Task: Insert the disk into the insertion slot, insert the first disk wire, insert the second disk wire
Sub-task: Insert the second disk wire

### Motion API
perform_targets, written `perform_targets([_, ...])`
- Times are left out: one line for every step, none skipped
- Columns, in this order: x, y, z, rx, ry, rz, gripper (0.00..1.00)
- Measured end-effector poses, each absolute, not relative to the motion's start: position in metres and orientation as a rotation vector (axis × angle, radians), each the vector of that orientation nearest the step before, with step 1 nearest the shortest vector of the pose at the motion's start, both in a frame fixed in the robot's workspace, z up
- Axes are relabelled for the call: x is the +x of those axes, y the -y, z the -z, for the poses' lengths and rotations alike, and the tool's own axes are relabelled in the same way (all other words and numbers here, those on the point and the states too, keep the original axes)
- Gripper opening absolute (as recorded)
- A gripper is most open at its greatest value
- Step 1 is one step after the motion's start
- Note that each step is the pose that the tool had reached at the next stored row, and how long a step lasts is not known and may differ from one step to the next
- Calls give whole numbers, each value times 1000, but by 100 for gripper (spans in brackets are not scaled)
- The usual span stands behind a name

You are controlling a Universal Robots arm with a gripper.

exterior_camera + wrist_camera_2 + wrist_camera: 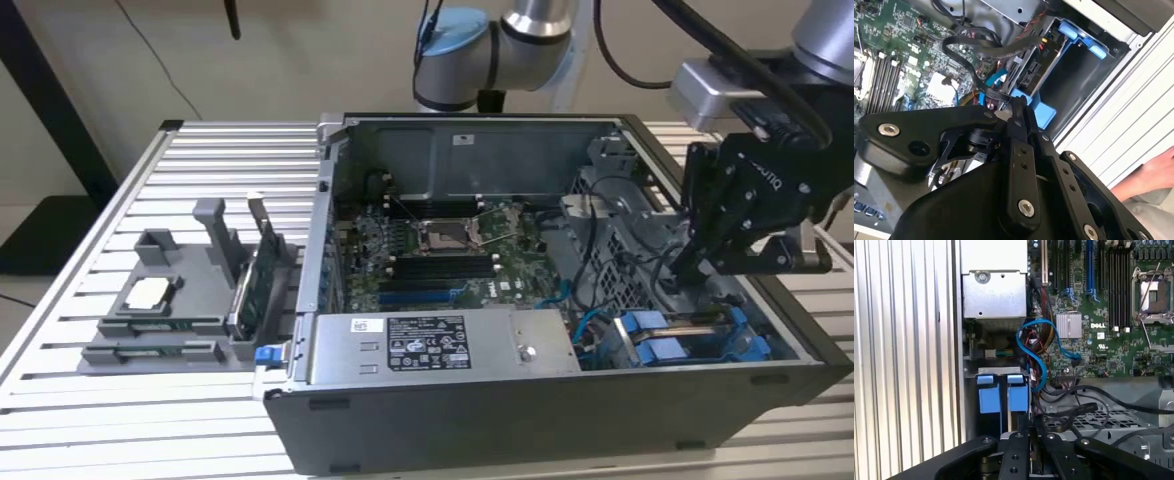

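In the exterior view, the gripper (703, 262) is hanging inside the open computer case (534, 420) on the exterior view's right, its black fingers pointing down among the dark cables (627, 250). The disk (694, 335) in its blue carrier is sitting in the bay just below the fingertips, near the case's front corner. The motherboard (441, 250) is lying well away from the tool toward the exterior view's left, and the power-supply box (427, 342) is sitting beside the disk bay. A grey parts holder (174, 300) is resting on the slatted table (80, 380) outside the case.

In the second wrist view, the gripper (1016, 107) is showing its fingers drawn close together (whether they are pinching a cable connector is unclear). Just beyond the tips 1 flat black cable (979, 47) is arching, with the blue carrier (1041, 107) behind. A person's hand (1149, 175) is resting outside the case.

In the first wrist view, the gripper (1029, 432) is pointing at 2 blue carrier tabs (1003, 395) just ahead, with a blue wire (1041, 350) looping beside them.
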State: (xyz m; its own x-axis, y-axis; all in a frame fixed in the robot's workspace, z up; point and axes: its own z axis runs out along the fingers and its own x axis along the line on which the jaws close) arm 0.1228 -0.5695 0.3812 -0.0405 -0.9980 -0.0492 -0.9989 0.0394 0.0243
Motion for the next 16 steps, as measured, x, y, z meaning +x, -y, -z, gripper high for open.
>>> perform_targets([121,570,-380,-2159,-2247,-75,16])
perform_targets([120,571,-380,-2156,-2243,-68,16])
perform_targets([119,571,-379,-2153,-2240,-62,16])
perform_targets([119,571,-379,-2152,-2239,-60,16])
perform_targets([119,571,-379,-2152,-2239,-60,16])
perform_targets([119,571,-379,-2152,-2239,-60,16])
perform_targets([119,571,-379,-2152,-2239,-60,16])
perform_targets([119,571,-379,-2152,-2239,-60,16])
perform_targets([119,571,-379,-2152,-2239,-60,16])
perform_targets([119,571,-379,-2152,-2239,-60,16])
perform_targets([119,571,-378,-2152,-2239,-60,16])
perform_targets([120,571,-378,-2152,-2238,-60,16])
perform_targets([120,571,-377,-2152,-2239,-60,16])
perform_targets([121,571,-376,-2152,-2239,-60,16])
perform_targets([121,571,-375,-2152,-2239,-60,16])
perform_targets([122,571,-374,-2152,-2239,-60,16])
